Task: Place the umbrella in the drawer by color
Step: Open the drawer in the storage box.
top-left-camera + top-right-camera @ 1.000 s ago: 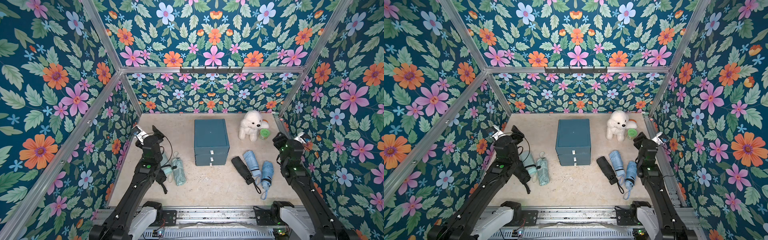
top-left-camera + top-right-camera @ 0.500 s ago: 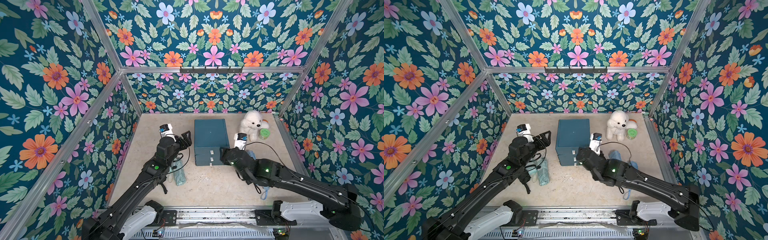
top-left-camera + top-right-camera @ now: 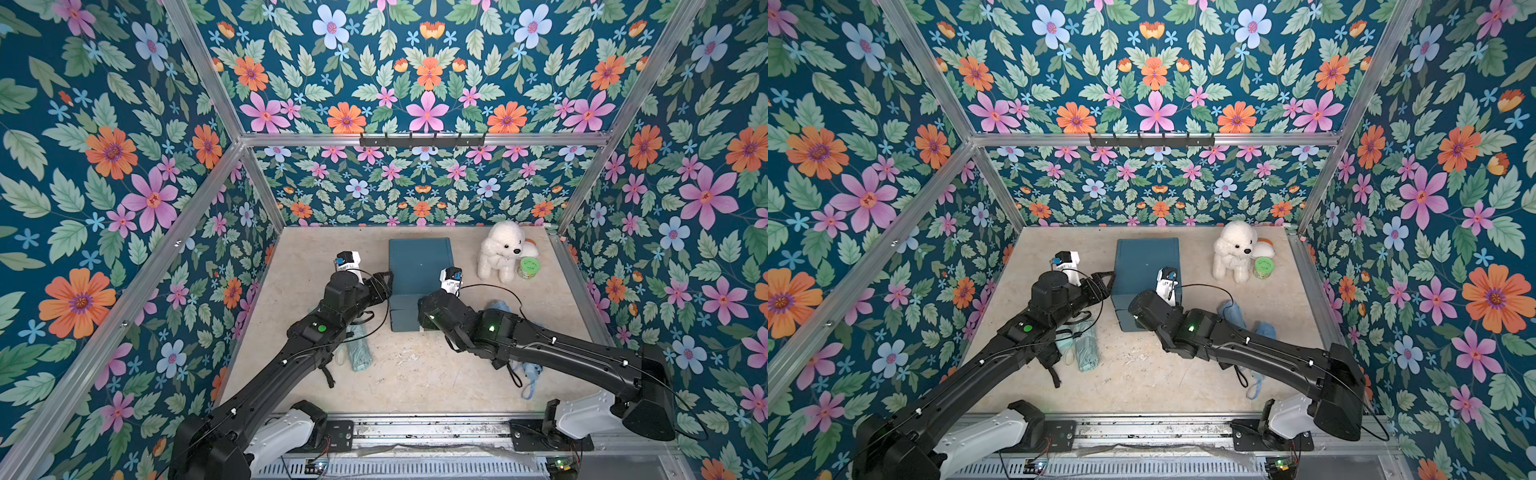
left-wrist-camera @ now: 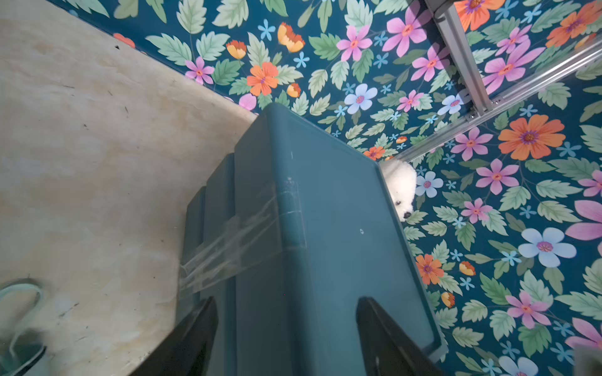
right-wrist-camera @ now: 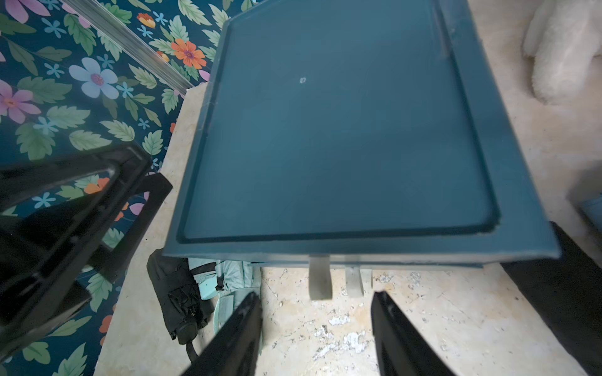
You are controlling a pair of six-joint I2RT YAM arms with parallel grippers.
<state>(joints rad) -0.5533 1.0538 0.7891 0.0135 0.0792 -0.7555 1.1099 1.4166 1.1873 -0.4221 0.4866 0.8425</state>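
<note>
A lab test booth (floral-print walls (image 3: 104,166) on aluminium framing (image 3: 291,138)) with rail-mounted robot arms (image 3: 291,359).

Drawer unit (image 3: 419,262) blocks centre; floor (image 3: 415,370) before it bare

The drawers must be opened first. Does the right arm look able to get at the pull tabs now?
Probably yes. The right gripper is open just in front of the drawer unit, the tabs lie right ahead of its fingertips, and only bare floor lies between.
</note>
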